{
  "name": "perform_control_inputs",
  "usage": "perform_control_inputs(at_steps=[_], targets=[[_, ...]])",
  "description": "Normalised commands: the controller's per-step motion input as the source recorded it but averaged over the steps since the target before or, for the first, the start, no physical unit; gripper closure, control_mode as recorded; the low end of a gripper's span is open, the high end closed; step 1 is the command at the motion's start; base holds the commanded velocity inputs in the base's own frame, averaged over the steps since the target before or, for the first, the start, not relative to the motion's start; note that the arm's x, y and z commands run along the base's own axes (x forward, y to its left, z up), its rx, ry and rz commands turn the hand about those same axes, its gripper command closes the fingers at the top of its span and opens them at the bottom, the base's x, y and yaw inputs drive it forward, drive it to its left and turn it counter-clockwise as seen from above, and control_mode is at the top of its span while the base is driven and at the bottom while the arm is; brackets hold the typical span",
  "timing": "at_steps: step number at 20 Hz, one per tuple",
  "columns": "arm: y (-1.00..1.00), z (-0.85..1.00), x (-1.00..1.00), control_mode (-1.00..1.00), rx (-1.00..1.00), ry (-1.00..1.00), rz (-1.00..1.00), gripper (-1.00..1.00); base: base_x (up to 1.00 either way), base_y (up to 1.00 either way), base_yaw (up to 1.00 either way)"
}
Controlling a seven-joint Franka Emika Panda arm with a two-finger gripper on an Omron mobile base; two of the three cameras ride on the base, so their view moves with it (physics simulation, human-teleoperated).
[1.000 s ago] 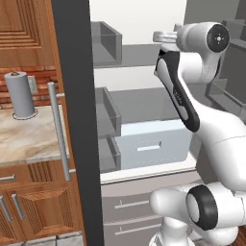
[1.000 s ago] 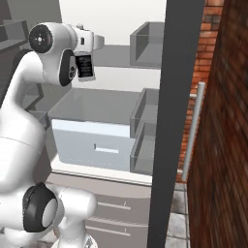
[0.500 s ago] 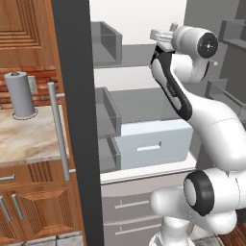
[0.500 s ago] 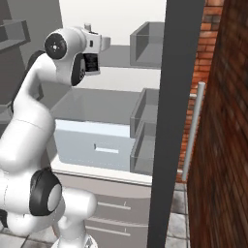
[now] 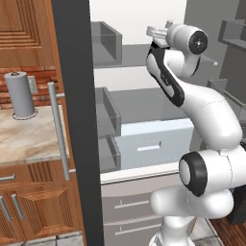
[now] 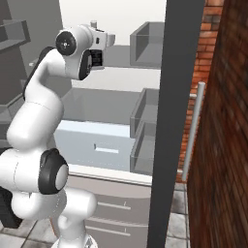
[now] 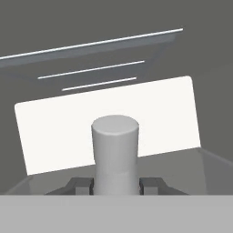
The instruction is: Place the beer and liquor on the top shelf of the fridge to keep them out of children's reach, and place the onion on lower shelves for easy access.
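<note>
Fingers (image 7: pixel 81 184) clamped tight on white neck of liquor (image 7: pixel 115 152), gripper (image 6: pixel 99 48) at top-shelf (image 6: pixel 123 57) height inside fridge (image 5: pixel 72 120). Over last second arm swung bottle deeper inward, rightward. Release likely next; beer, onion pending.

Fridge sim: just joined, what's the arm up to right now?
The arm is reaching high into the open fridge with the liquor in its gripper. The hand view looks down the bottle's short white neck, with the jaws shut against it on either side. The bottle hangs at about the level of the upper panes, next to a grey side bin; whether it already rests on a pane cannot be told. The drawer lower down is shut.
</note>
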Motion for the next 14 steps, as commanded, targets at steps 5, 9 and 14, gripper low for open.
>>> perform_control_inputs(at_steps=[5,9,14], targets=[[0.0,0.1,0.41,-1.0,0.0,0.02,0.0,1.0,0.0,0.0,0.0],[0.0,0.01,0.39,-1.0,0.0,0.04,0.0,1.0,0.0,0.0,0.0],[0.0,0.0,0.41,-1.0,0.0,0.02,0.0,1.0,0.0,0.0,0.0]])
